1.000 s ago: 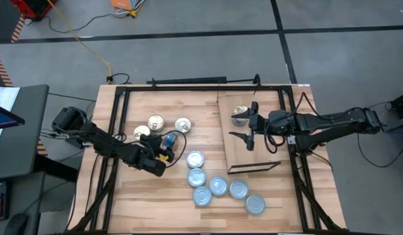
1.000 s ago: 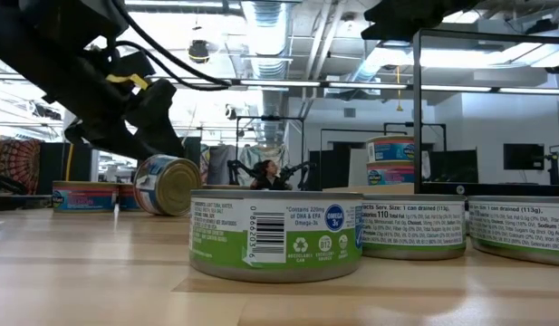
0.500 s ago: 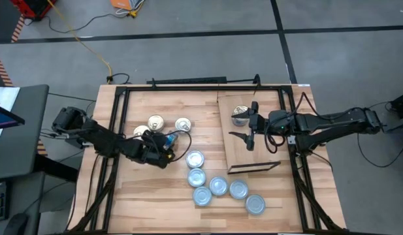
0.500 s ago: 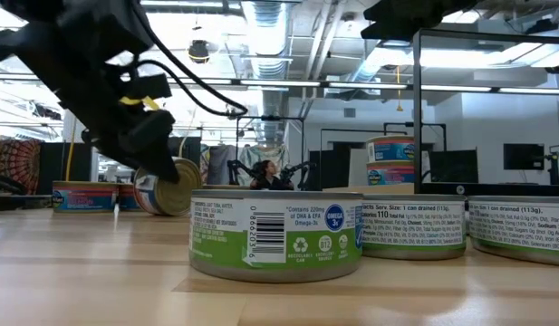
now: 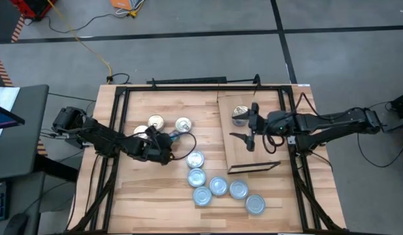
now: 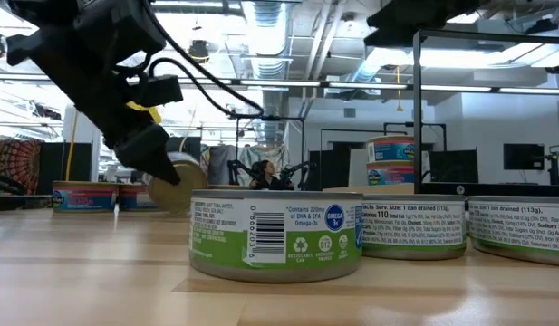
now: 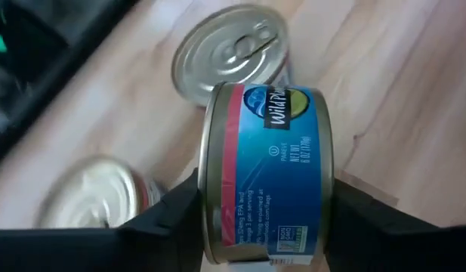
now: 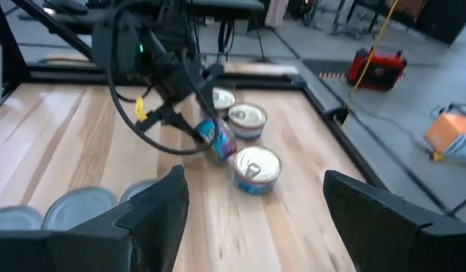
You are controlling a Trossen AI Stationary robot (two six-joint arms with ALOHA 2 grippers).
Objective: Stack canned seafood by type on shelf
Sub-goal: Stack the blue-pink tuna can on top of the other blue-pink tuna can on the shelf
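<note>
Butcher-block tabletop [image 5: 142, 196] inside a dark frame; shelf [image 5: 237, 140], a light-wood board with a thin dark strip at its near end, lies on the right half. Left arm reaches in from the left edge of the table, left gripper [image 5: 167, 140] low over the tabletop left of centre. Its fingers [image 7: 168, 219] sit against both flat ends of a blue-and-red-labelled tin [image 7: 266, 174] lying on its side, touching the wood in the low view; grasped, with the tin close between them in the left wrist view. Right arm comes in from the right, right gripper [image 5: 248, 134] over the shelf, jaws spread wide, nothing between them. Two gold-top tins stand stacked on the shelf at its far end, just beside the right gripper. Two more gold-top tins [image 5: 182, 124] and [image 5: 155, 122] stand on the tabletop just beyond the left gripper; a third is partly hidden under the left arm. Six silvery-blue-top tins [image 5: 217, 186] sit upright in a curved cluster on the near tabletop, off the shelf, neighbours close or touching. In the low view the nearest one shows a green-and-white label [image 6: 275, 231].
</note>
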